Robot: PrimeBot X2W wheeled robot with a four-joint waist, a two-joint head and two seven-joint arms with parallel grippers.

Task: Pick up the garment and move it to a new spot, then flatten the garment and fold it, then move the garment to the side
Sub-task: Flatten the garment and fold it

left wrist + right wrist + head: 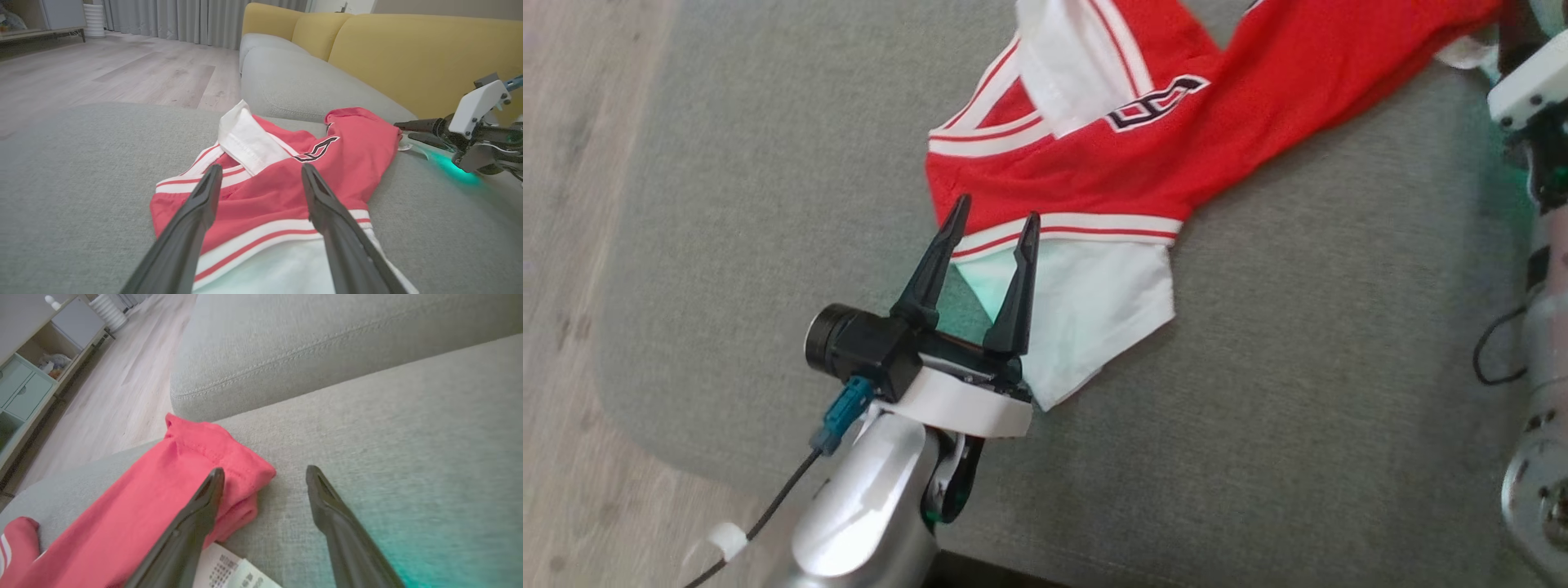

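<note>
Two ends of the garment (1094,171) are covered: the white by the left gripper (998,209), the red by the right gripper (265,470), both spread wide and empty

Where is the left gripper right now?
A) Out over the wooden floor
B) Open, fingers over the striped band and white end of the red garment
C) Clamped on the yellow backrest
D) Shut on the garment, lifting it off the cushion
B: in the head view the left gripper stands with its fingers apart over the striped, white end of the garment, which lies on the grey cushion.
</note>
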